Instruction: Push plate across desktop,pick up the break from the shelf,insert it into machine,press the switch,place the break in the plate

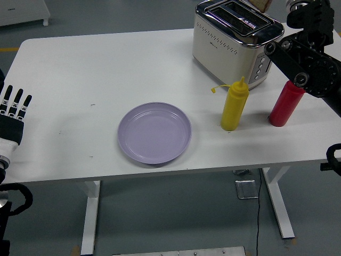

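Resting at table's left edge, left hand (pixel 13 104) — fingers straight, empty; right hand's state hidden — cannot tell.

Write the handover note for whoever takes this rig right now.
Left hand: open, resting at the table's left edge, holding nothing.
Right arm: reaching in over the red bottle toward the toaster; its hand is at the top edge, fingers not readable. Something bread-coloured shows there; cannot tell if it is held.
Plate: empty, near the table's front edge, left of the yellow bottle.
Toaster slots look empty.
Left: insert bread, press switch, put bread on plate.
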`<state>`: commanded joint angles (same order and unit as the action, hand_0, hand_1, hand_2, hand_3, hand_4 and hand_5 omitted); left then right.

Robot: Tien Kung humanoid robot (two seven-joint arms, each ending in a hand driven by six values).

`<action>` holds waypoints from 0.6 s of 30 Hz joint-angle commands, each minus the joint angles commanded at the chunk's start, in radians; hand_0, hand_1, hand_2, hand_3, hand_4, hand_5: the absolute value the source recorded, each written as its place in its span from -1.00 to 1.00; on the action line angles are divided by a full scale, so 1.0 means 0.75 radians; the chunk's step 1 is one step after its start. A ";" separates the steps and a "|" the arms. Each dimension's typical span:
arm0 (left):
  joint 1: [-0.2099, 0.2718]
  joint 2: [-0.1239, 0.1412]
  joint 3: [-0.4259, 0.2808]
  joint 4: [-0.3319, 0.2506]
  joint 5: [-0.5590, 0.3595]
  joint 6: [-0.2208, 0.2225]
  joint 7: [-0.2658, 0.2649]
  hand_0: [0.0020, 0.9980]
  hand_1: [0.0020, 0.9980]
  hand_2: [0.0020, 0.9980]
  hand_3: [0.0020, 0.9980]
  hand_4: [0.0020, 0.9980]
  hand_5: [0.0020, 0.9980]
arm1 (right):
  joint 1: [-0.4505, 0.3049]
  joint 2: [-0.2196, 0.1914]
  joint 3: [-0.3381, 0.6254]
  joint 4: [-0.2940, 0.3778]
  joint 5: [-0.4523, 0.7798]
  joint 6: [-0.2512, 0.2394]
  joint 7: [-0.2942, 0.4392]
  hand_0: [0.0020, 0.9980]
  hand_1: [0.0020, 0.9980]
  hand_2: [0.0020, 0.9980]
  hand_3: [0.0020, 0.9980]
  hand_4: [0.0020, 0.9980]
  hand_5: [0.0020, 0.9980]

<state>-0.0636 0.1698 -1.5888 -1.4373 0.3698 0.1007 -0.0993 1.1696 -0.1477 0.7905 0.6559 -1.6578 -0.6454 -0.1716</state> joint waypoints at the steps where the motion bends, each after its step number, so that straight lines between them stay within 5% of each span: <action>1: 0.000 0.000 0.002 0.001 0.000 0.001 -0.001 0.64 0.74 0.87 0.60 0.22 1.00 | 0.003 0.011 -0.003 -0.005 -0.010 0.000 -0.007 -0.35 -0.32 -0.13 -0.04 -0.71 -1.00; 18: -0.008 0.002 0.025 0.007 -0.004 0.011 -0.018 0.64 0.74 0.88 0.61 0.22 1.00 | 0.014 0.123 0.009 -0.095 -0.088 0.000 -0.068 -0.36 -0.31 -0.13 -0.03 -0.72 -1.00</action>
<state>-0.0695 0.1713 -1.5701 -1.4318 0.3668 0.1086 -0.1129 1.1803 -0.0553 0.7973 0.5847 -1.7241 -0.6454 -0.2223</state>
